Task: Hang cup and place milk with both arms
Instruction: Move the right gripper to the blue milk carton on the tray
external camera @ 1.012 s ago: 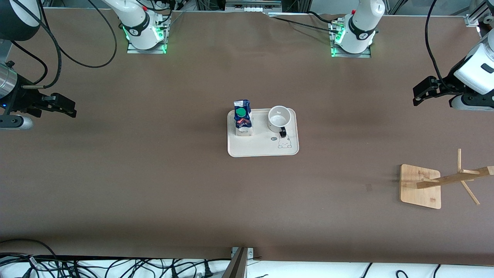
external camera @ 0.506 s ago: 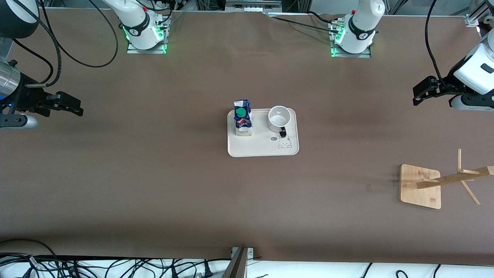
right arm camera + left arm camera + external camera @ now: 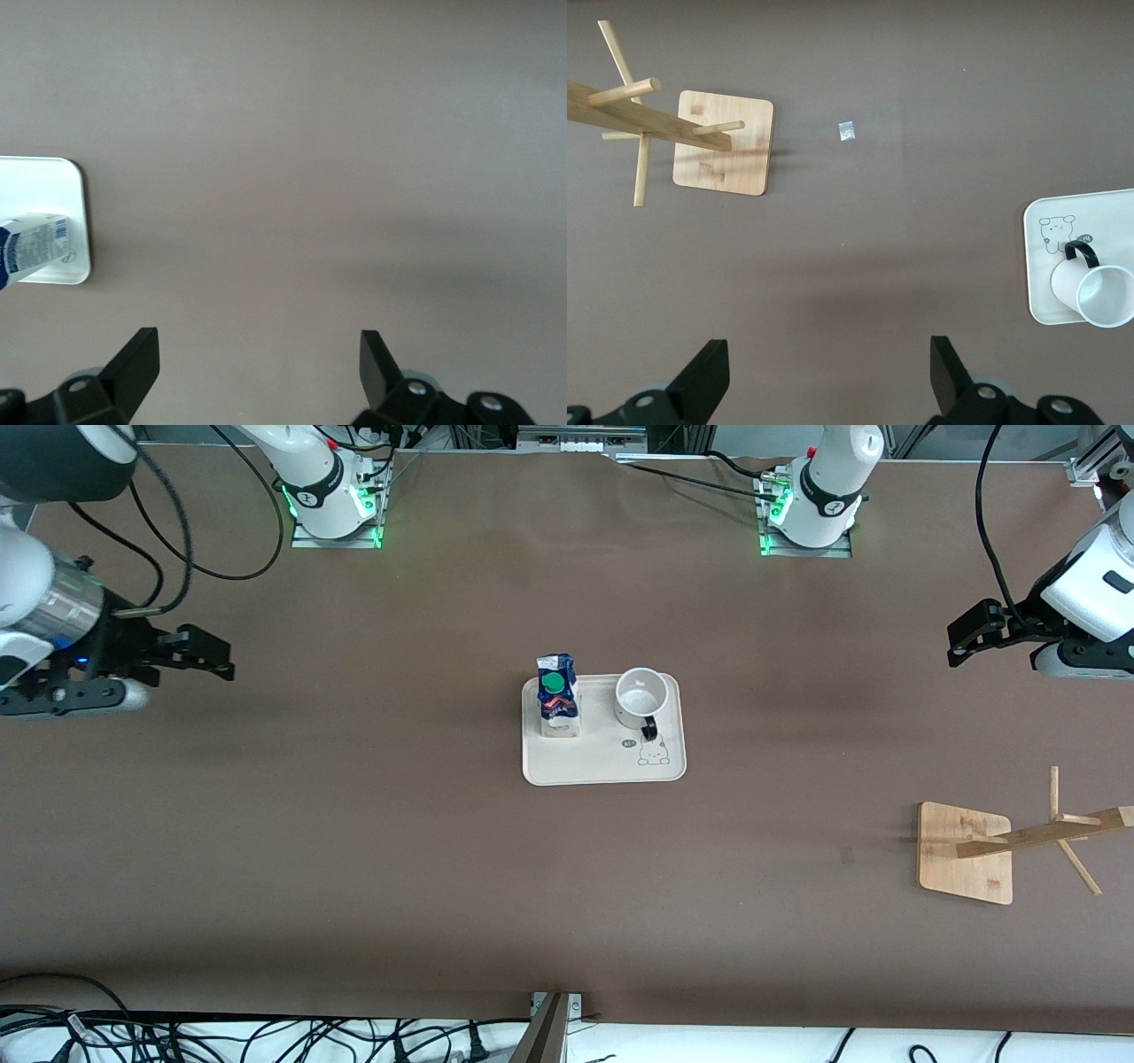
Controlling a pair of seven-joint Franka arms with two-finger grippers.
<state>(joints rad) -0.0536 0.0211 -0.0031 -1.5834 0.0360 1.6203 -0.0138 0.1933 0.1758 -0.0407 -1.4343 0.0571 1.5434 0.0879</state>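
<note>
Nothing of the task is done yet. The cup (image 3: 641,693) and the milk (image 3: 558,707) both stand upright, side by side, on a pale tray (image 3: 602,766) at the table's centre. The cup is white, its black handle at five o'clock. The milk is a small carton with a blue top and green cap. The wooden rack (image 3: 1019,841), with empty pegs, stands at the left arm's end. The left gripper (image 3: 966,636) and right gripper (image 3: 208,657) hover wide and empty over bare table at their own ends, well apart from the tray.
</note>
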